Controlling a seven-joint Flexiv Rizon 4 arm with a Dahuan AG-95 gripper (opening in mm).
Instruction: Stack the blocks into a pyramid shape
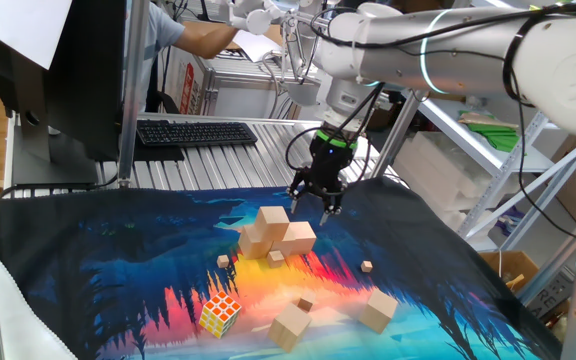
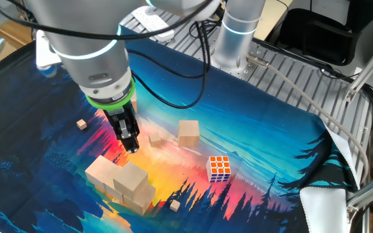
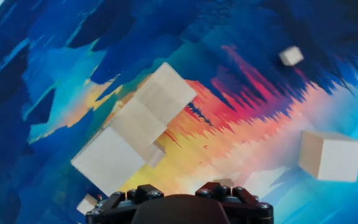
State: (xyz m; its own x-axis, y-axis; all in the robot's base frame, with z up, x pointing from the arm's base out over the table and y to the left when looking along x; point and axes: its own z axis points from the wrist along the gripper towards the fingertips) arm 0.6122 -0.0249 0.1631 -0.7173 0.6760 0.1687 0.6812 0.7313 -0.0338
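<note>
A cluster of pale wooden blocks [image 1: 273, 237] stands in the middle of the colourful mat, with one block [image 1: 274, 215] resting on top of the others. The other fixed view shows the same cluster [image 2: 125, 182], and so does the hand view [image 3: 135, 124]. Two more blocks lie loose near the front, one [image 1: 290, 325] to the left and one [image 1: 378, 308] to the right. My gripper [image 1: 314, 207] hangs above and just in front of the cluster. It is open and nothing is between its fingers [image 2: 132, 140]. In the hand view only the gripper's black base shows.
A multicoloured puzzle cube [image 1: 219, 312] sits at the front left of the mat [image 1: 118, 260]. Tiny wooden cubes are scattered around, such as two [image 1: 225, 262] [image 1: 367, 266] beside the cluster. A keyboard [image 1: 196, 132] and a monitor stand behind the mat. A metal post [image 1: 126, 100] rises at the back left.
</note>
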